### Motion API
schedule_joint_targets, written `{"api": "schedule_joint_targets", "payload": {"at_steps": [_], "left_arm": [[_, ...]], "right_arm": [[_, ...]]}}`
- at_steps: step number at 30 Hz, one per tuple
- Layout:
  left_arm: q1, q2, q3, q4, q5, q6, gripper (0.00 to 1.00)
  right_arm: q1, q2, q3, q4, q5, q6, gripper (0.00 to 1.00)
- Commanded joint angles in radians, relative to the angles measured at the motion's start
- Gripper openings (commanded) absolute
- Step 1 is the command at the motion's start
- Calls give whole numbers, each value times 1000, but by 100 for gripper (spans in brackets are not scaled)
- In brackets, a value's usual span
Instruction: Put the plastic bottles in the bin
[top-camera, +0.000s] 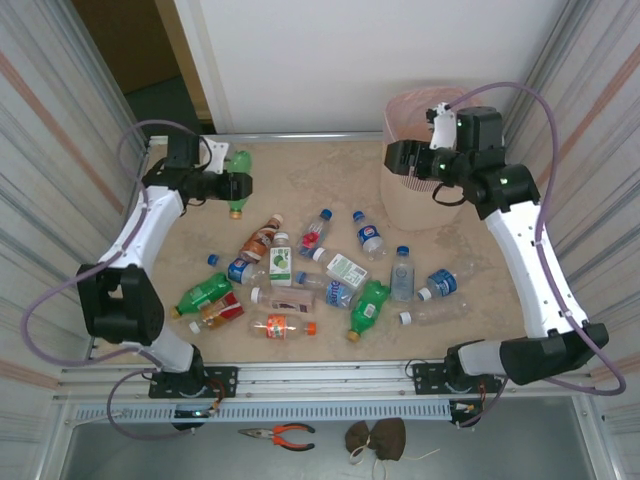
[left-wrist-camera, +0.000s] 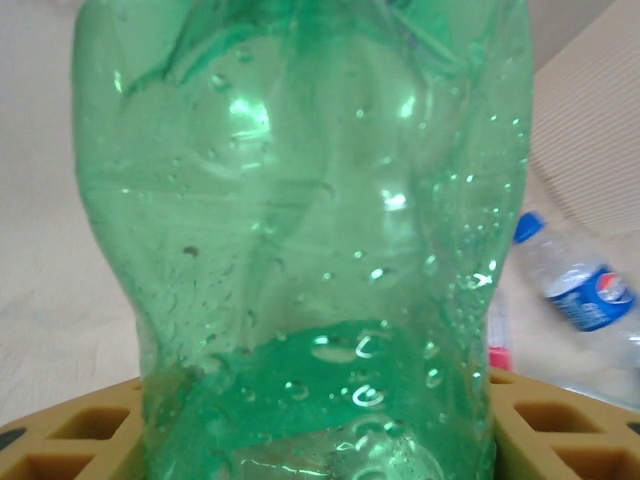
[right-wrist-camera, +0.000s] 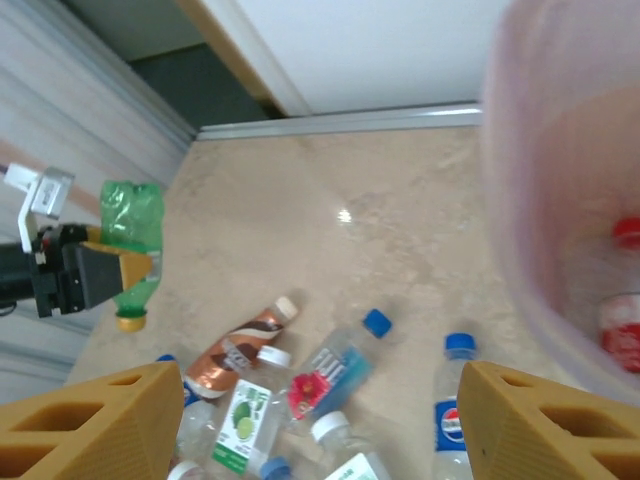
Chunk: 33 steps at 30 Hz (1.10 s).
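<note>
My left gripper (top-camera: 238, 186) is shut on a green bottle (top-camera: 239, 177), held above the table's far left; up close the green bottle (left-wrist-camera: 300, 230) fills the space between the yellow fingers (left-wrist-camera: 560, 420), and it also hangs at the left as the green bottle (right-wrist-camera: 130, 230). My right gripper (top-camera: 405, 160) is open beside the beige bin (top-camera: 420, 190), its fingers (right-wrist-camera: 90, 415) wide apart with nothing between them. The bin's pink liner (right-wrist-camera: 560, 170) holds a red-capped bottle (right-wrist-camera: 625, 300). Several bottles (top-camera: 330, 270) lie scattered mid-table.
Corrugated walls flank the table on both sides. Pliers (top-camera: 280, 434) and a brown cloth (top-camera: 375, 437) lie on the shelf below the front rail. A Pepsi-labelled bottle (left-wrist-camera: 585, 295) lies right of the held one.
</note>
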Motion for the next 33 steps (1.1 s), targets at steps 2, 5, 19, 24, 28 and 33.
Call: {"api": "schedule_joint_targets", "payload": {"at_steps": [2,5,19,24,28,33], "left_arm": [[-13,-125,-20,120,198,10,52],[-20,-186,-56,222,313,-20,52],[-239,-339,-87,433,471,-37,50],[-315,-343,-77,451,445,-38,50],[-369,-352,-75,447,398,-16,50],[-401,-351,-79,459,366,-15,50]], "right_arm": [[67,-64,-60,195,-62,24,71],[102,-87,-92,276,-96,28,76],[296,-123,-179,615,-249,-41,77],[355,-102,-157,637,-227,-38,79],[394,-79,-133,626,-174,-31,80],[424,-52,-118,633,-156,-15,80]]}}
